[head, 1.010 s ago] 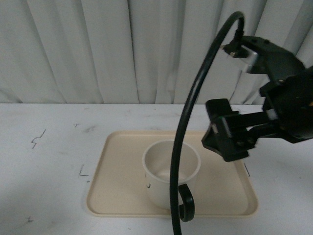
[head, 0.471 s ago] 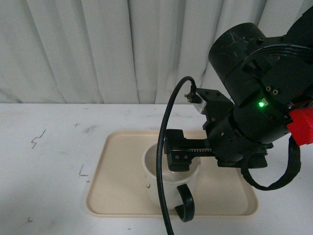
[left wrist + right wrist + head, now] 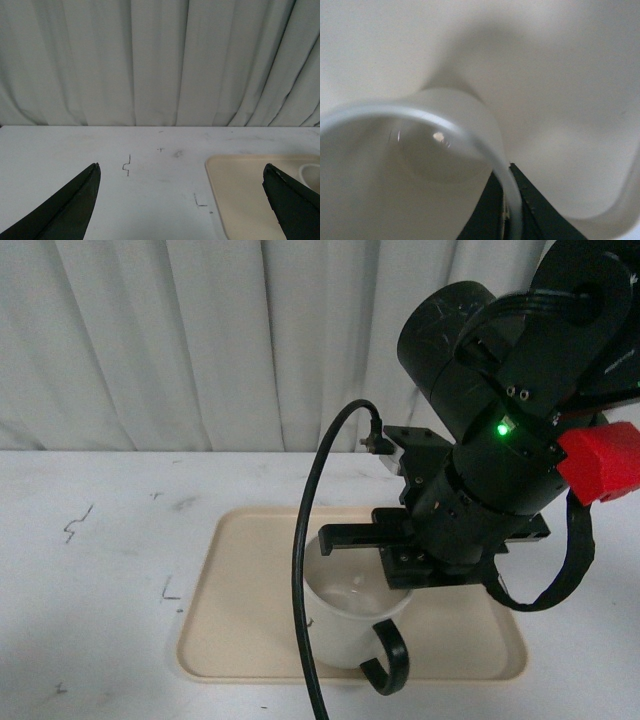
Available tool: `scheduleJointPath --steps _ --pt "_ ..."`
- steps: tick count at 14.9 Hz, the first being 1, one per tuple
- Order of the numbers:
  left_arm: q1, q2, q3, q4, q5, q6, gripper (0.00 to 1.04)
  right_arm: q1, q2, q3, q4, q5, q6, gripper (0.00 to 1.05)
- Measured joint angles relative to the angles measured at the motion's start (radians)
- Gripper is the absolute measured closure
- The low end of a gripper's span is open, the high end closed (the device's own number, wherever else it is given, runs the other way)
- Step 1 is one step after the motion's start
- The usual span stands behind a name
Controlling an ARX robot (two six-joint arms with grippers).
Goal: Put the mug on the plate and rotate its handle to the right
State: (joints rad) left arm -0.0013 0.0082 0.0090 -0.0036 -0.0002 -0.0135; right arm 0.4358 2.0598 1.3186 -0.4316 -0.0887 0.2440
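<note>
The white mug (image 3: 350, 625) stands on the beige plate (image 3: 245, 610), a little right of its middle. Its black handle (image 3: 388, 662) points toward the near edge, slightly right. My right gripper (image 3: 385, 562) comes down from above and is shut on the mug's right rim. In the right wrist view the rim (image 3: 485, 150) passes between the two dark fingers (image 3: 532, 210), one inside the mug and one outside, with the plate (image 3: 560, 100) below. My left gripper (image 3: 182, 200) is open and empty above the table, left of the plate (image 3: 250, 195). The smiley face is hidden.
A black cable (image 3: 300, 580) loops down in front of the mug. The white table (image 3: 100, 570) has small dark marks (image 3: 75, 525) left of the plate. A grey curtain (image 3: 200, 340) hangs behind the table.
My right arm has swung in from the right and come down over the mug. Its gripper now pinches the right rim. The mug has turned slightly, with the handle a bit further right.
</note>
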Motion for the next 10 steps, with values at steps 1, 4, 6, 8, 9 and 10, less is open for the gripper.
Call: scheduleJointPath --steps 1,4,6,8,9,10 --pt "0.000 0.000 0.000 0.000 0.000 0.000 0.07 -0.008 -0.007 0.021 -0.030 0.035 -0.066 1.01" --pt "0.000 0.000 0.000 0.000 0.000 0.000 0.07 -0.039 -0.020 0.130 -0.129 0.047 -0.327 1.02" --pt "0.000 0.000 0.000 0.000 -0.001 0.000 0.07 -0.044 0.005 0.252 -0.202 -0.044 -0.741 1.02" --pt "0.000 0.000 0.000 0.000 0.000 0.000 0.07 -0.042 0.047 0.280 -0.250 -0.077 -0.949 1.02" --pt "0.000 0.000 0.000 0.000 0.000 0.000 0.07 -0.037 0.063 0.281 -0.270 -0.074 -1.039 1.02" --pt "0.000 0.000 0.000 0.000 0.000 0.000 0.07 -0.031 0.083 0.291 -0.298 -0.084 -1.123 1.02"
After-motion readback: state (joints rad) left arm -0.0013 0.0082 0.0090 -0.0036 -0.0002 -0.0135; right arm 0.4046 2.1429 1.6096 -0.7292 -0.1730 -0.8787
